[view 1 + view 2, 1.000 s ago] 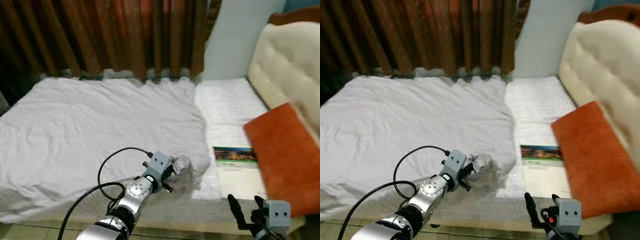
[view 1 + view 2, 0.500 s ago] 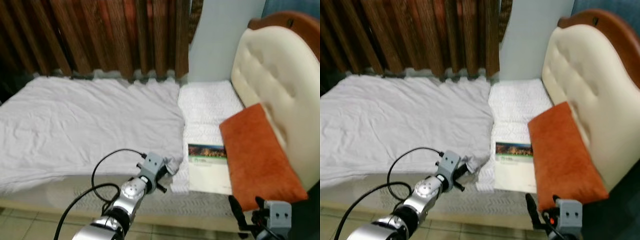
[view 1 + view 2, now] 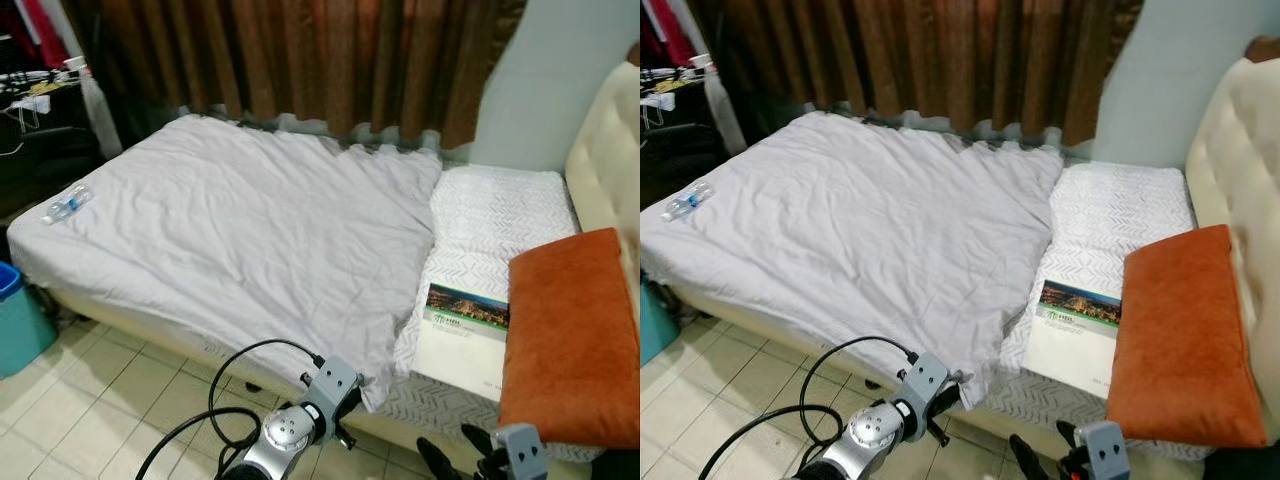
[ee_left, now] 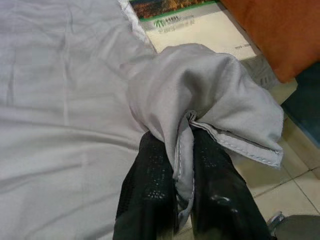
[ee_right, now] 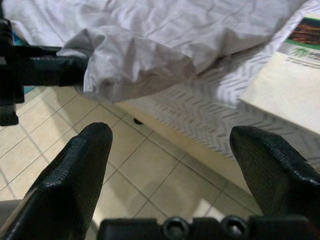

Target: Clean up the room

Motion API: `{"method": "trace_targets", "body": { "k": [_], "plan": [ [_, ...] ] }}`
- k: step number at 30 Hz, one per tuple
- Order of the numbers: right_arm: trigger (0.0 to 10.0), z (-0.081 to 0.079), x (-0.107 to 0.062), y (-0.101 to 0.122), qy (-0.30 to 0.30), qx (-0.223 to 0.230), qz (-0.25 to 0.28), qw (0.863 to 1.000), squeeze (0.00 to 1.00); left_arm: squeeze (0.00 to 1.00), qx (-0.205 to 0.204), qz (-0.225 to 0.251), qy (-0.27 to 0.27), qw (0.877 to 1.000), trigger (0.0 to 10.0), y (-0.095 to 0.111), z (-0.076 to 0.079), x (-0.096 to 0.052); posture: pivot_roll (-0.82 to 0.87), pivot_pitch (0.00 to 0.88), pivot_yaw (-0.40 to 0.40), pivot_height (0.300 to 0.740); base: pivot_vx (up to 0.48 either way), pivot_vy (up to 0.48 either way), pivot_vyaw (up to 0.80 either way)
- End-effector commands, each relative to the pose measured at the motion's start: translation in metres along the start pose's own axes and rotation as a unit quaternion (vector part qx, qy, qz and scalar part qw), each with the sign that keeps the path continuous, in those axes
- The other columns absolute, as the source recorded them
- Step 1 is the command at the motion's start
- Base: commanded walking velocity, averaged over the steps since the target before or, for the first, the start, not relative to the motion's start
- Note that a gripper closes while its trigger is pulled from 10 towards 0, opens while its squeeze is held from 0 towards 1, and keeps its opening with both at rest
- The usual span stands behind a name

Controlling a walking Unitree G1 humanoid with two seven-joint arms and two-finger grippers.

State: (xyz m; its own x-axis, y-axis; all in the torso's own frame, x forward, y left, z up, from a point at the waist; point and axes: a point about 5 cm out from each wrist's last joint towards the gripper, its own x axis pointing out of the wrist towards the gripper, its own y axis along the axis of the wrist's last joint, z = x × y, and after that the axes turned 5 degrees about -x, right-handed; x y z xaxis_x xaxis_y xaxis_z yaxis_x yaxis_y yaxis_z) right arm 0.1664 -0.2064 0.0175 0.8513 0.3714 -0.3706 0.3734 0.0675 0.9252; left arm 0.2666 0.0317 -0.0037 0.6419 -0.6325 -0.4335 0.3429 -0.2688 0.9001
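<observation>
1. The left wrist view shows the left end effector (image 4: 182, 165) pinching the grey sheet (image 3: 250, 230) corner.
2. The head views show that corner at lower centre, off the bed (image 3: 480, 215) edge.
3. The right end effector (image 5: 175, 150), fingers spread, hangs over the floor (image 5: 150, 170) nearby.

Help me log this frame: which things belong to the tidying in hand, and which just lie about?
In hand:
- crumpled grey bed sheet, its corner clamped in the left pincer
- bed's white patterned mattress

Lying about:
- clear plastic bottle on the sheet
- glossy booklet
- orange rectangular cushion
- blue bin on the floor
</observation>
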Motion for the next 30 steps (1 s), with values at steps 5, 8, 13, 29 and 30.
{"method": "trace_targets", "body": {
  "k": [5, 8, 13, 29, 30],
  "plan": [
    [10.0, 0.0, -0.002, -0.006, 0.016, 0.008, -0.016, 1.0, 0.0, 0.0, 0.029, -0.035, -0.088, 0.995, 10.0, -0.018, 0.039, 0.001, -0.22, 0.057, -0.028, 0.74, 0.0, 0.0, 0.0],
    [10.0, 0.001, -0.001, -0.006, 0.02, 0.005, -0.017, 1.0, 0.0, 0.0, 0.035, -0.038, -0.078, 0.996, 10.0, -0.02, 0.039, 0.001, -0.22, 0.056, -0.03, 0.74, 0.0, 0.0, 0.0],
    [10.0, 0.002, -0.002, -0.007, 0.024, 0.0, -0.02, 0.999, 0.0, 1.0, 0.015, -0.03, -0.069, 0.997, 10.0, -0.018, 0.037, 0.001, -0.22, 0.056, -0.03, 0.74, 0.0, 0.0, 0.0],
    [10.0, 0.004, 0.0, -0.005, 0.014, -0.019, 0.003, 1.0, 0.0, 1.0, -0.05, 0.103, 0.007, 0.993, 10.0, 0.017, -0.005, -0.005, -0.18, 0.026, -0.022, 0.74, 0.0, 0.0, 0.0],
    [10.0, 0.005, 0.0, -0.005, -0.005, -0.018, 0.013, 1.0, 0.0, 1.0, -0.055, 0.12, 0.032, 0.991, 10.0, 0.016, -0.017, -0.013, -0.18, 0.022, -0.019, 0.74, 0.0, 0.0, 0.0]
  ]
}}
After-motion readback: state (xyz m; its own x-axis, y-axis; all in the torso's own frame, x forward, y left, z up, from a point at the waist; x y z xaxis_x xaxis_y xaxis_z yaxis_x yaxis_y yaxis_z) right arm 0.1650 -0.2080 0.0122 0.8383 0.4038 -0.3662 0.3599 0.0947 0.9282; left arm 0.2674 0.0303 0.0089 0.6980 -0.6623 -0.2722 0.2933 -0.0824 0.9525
